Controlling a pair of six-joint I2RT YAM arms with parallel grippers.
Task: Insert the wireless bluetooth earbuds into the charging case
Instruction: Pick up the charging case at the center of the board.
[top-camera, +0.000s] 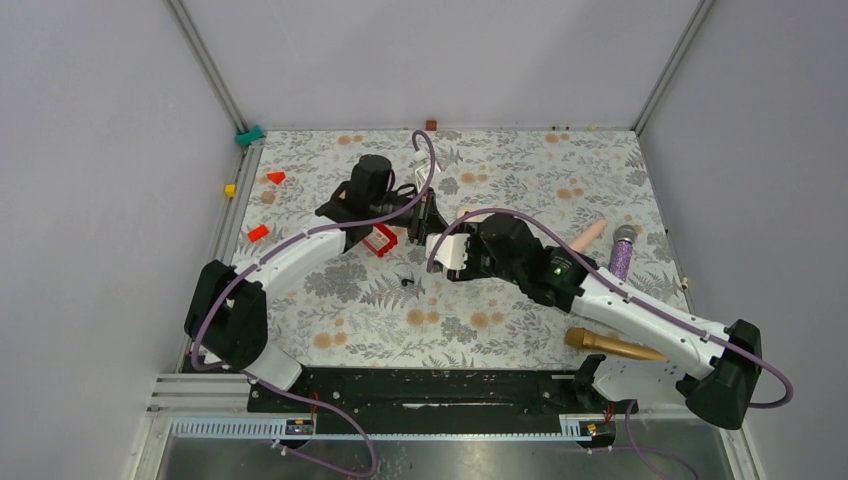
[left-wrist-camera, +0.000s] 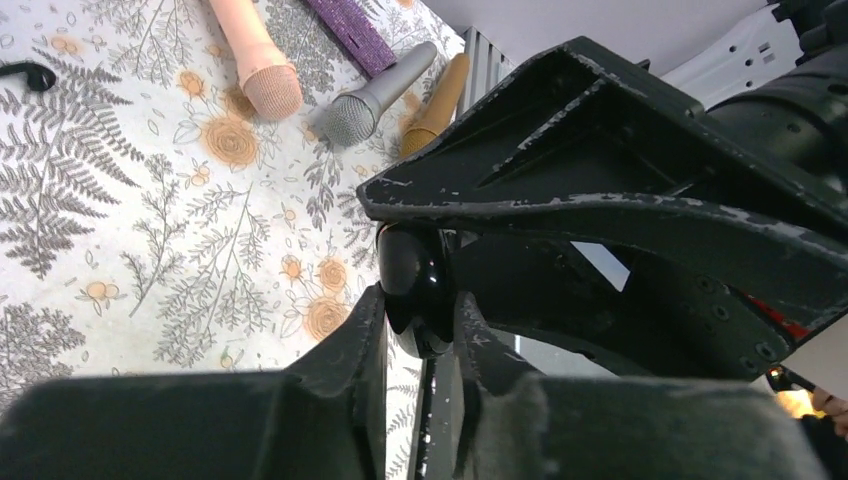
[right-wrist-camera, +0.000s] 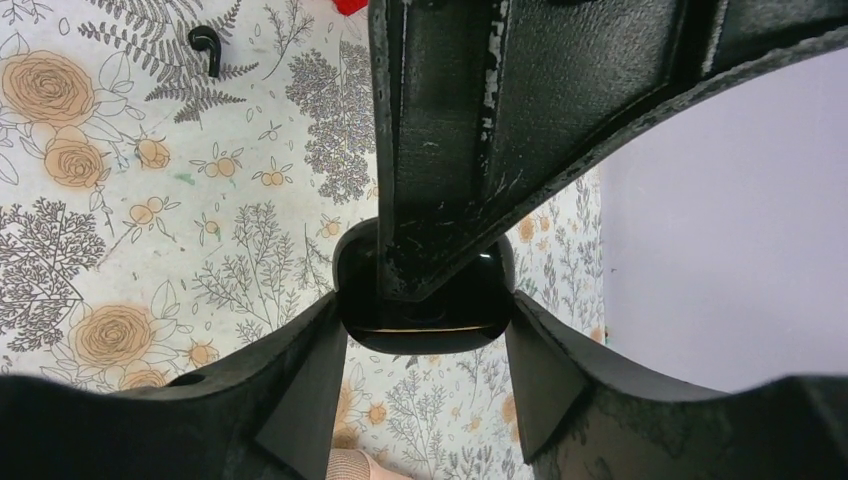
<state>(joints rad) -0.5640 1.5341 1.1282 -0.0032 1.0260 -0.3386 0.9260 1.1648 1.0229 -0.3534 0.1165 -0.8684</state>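
The glossy black charging case (right-wrist-camera: 425, 325) hangs above the table between both grippers. My right gripper (right-wrist-camera: 425, 312) pinches it across its width, one finger on each side. My left gripper (left-wrist-camera: 418, 318) pinches the case (left-wrist-camera: 412, 272) across its thin side. In the top view the two grippers meet at mid-table, left (top-camera: 427, 220) and right (top-camera: 441, 246), and the case is hidden between them. One tiny black earbud (top-camera: 405, 279) lies on the floral cloth just in front of them. It also shows in the right wrist view (right-wrist-camera: 206, 44) and the left wrist view (left-wrist-camera: 30, 72). I see no second earbud.
A red box (top-camera: 380, 240) lies beside my left gripper. A pink microphone (top-camera: 590, 235), a purple one (top-camera: 622, 252) and a gold one (top-camera: 612, 346) lie at the right. Small red (top-camera: 275, 177) and yellow (top-camera: 230, 189) pieces sit along the left edge.
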